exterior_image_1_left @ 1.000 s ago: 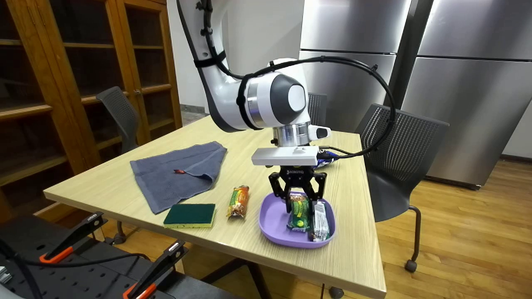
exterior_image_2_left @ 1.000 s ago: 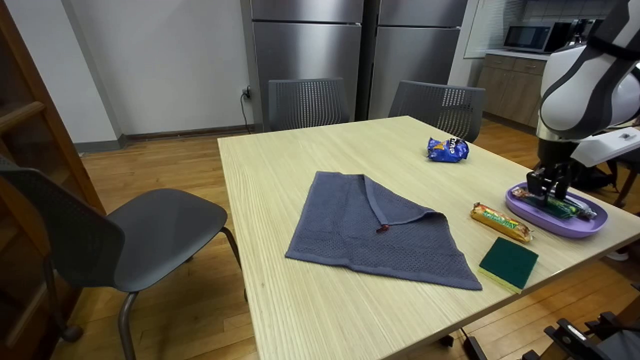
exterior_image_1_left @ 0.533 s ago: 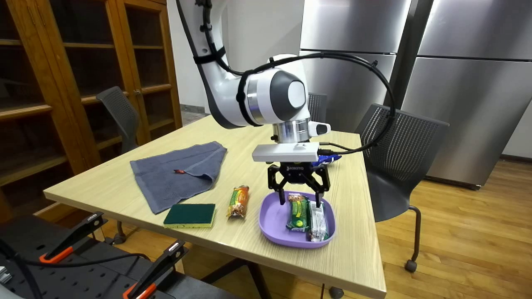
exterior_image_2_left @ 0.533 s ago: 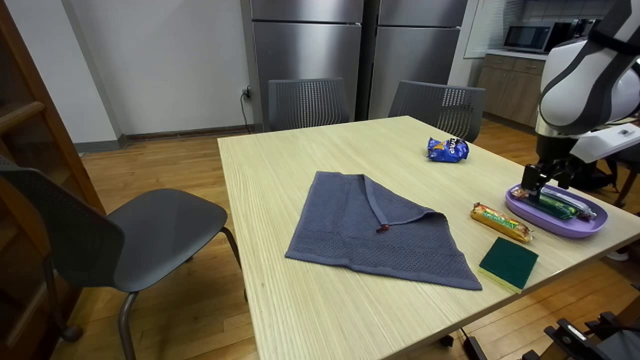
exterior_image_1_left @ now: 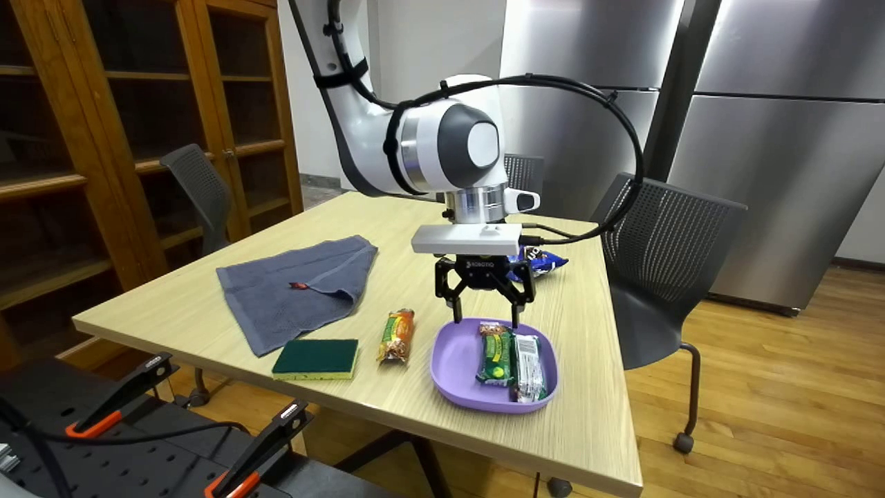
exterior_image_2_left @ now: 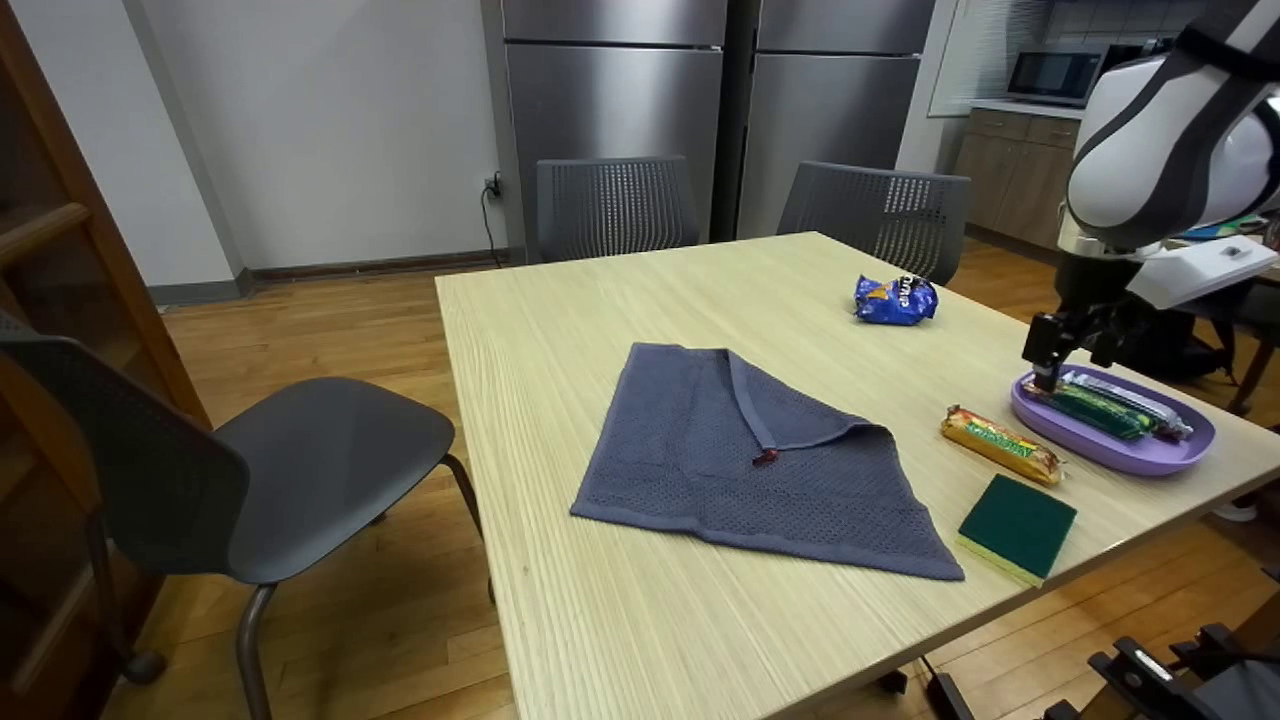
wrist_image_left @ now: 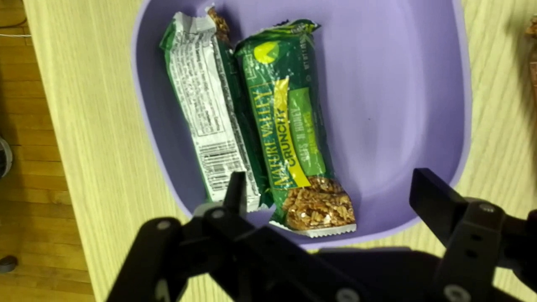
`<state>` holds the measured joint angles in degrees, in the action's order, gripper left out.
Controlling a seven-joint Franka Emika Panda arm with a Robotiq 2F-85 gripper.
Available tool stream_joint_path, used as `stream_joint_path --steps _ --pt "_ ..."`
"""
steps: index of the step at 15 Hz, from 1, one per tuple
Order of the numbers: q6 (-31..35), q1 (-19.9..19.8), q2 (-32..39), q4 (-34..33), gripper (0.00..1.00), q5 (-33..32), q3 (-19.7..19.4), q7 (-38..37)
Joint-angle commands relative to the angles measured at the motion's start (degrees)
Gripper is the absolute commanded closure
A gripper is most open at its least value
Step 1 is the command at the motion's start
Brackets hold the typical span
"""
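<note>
- the tool (exterior_image_1_left: 486, 321) is poised over one end of the purple dish (wrist_image_left: 386, 84), its jaws parted wide and nothing gripped
- in the dish, the green bar (wrist_image_left: 279, 126) is laid front up; by its look it is light, slick-wrapped and brittle inside, so a gentle squeeze across the middle of its long sides would be called for, with the crimped ends avoided
- just beside it, the white-backed bar (wrist_image_left: 205, 109) is lodged near the dish wall; little room is left there for a jaw, and crumbling under pressure is likely
- outside the dish, the orange bar (exterior_image_2_left: 1000, 445) is set on the surface (exterior_image_2_left: 680, 300); similar care is suggested, both long sides being exposed
</note>
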<state>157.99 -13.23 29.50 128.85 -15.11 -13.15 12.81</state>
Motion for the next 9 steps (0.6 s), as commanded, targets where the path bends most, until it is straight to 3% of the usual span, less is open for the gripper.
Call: stream_joint_path --steps 1,9 --pt "-2.3 -2.8 -4.4 3.0 0.0 3.6 4.4 4.6" --pt "-2.8 -1.7 -7.6 7.7 0.0 8.3 8.9 6.4"
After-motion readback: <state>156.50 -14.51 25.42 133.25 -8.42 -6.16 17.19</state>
